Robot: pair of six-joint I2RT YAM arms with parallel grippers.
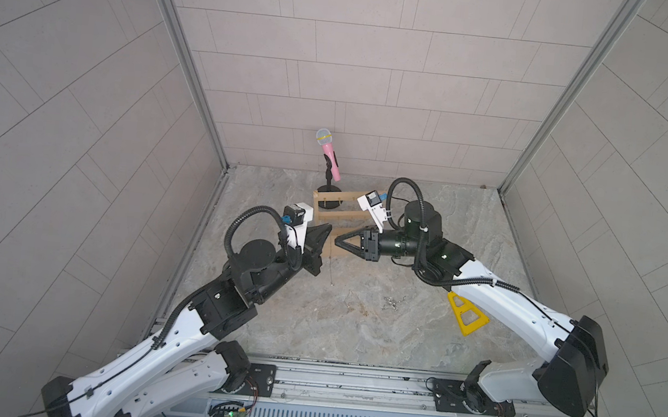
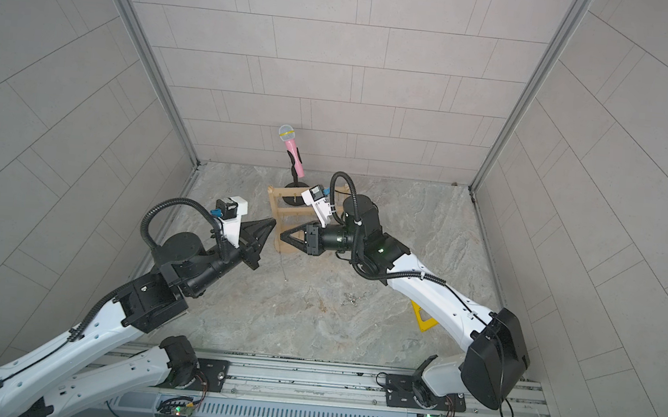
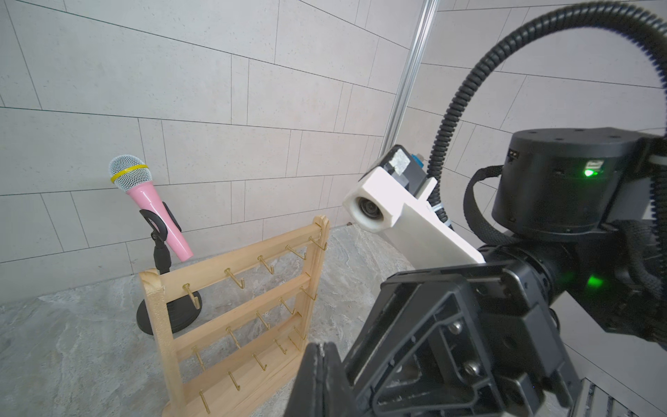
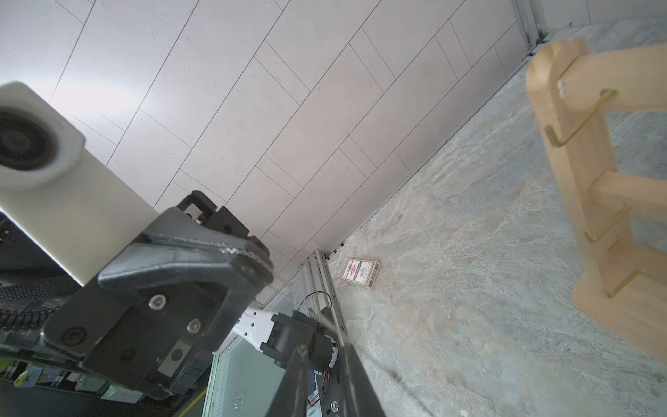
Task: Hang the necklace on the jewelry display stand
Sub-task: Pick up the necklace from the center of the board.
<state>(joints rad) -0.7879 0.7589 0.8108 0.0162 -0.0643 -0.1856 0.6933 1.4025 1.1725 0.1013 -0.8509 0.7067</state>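
The left claw point(image 1: 328, 232) is closed on the necklace point(image 4: 236, 251), a thin silver chain. In the right wrist view the chain lies pinched along the shut jaws. In both top views a loose length of the necklace point(image 1: 331, 272) hangs straight down from the claw toward the table point(image 1: 353, 332); whether its end touches the table cannot be told. The right claw point(image 1: 337, 241) faces the left claw tip to tip, with its jaws a narrow gap apart. Whether it touches the chain cannot be told. Both claws are just in front of the wooden stand point(image 3: 161, 326), near its post on the robot's left side. The stand is upright on the table, and the necklace is not on its hooks. A pink microphone point(image 1: 331, 159) stands behind it. A small silvery tangle point(image 1: 392, 303) lies on the table, well apart from the claws.
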